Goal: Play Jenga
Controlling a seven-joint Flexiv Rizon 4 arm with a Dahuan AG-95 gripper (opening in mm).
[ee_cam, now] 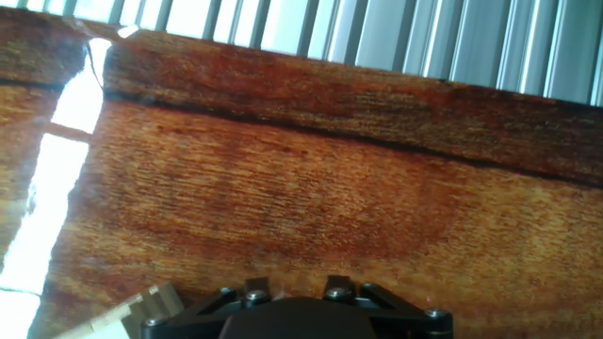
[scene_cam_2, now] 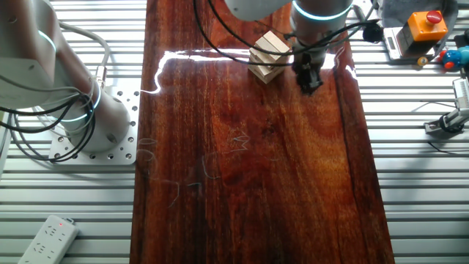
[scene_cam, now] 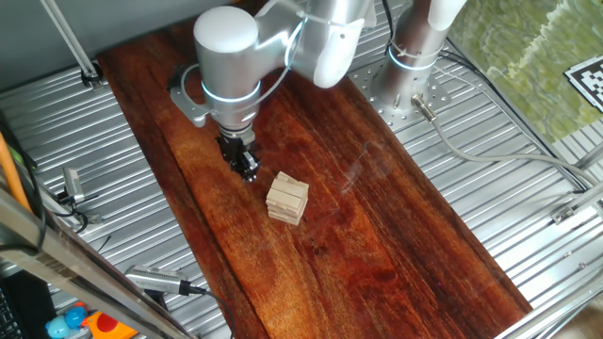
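Jenga (scene_cam: 287, 199) beside my gripper (scene_cam: 248, 170), apart, on the board (scene_cam: 396, 235).
My arm reaches down, gripper pointing at the board just beside the crossed stack. The fingers are slightly parted.

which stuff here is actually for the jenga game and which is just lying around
For the game:
- Jenga stack of pale crossed blocks
- tool, low beside the stack, apart from it
- dark wood board under the stack

Lying about:
- white power strip
- orange box with red button
- second arm's base
- colourful toys at the table edge
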